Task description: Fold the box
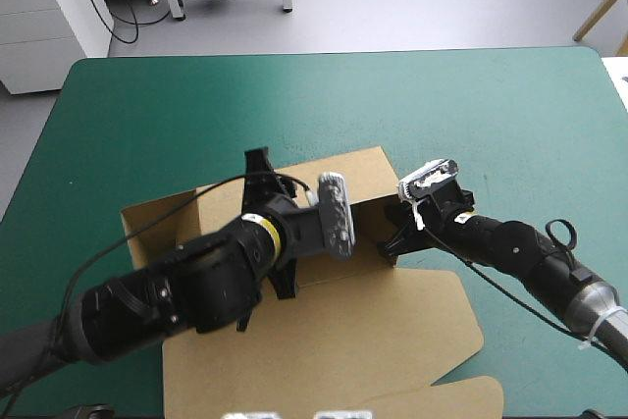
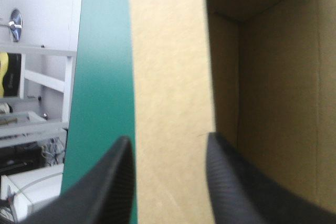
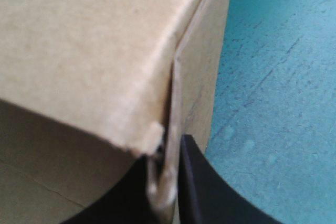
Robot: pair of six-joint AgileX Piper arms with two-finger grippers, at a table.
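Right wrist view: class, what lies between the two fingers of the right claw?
A wall edge of the box lies there, its brown board layers pinched by the right claw. The right wrist view shows this.

I can read no text, label, brand, number or sign in any of my three views. The box point(image 1: 324, 340) shows me only plain brown board.
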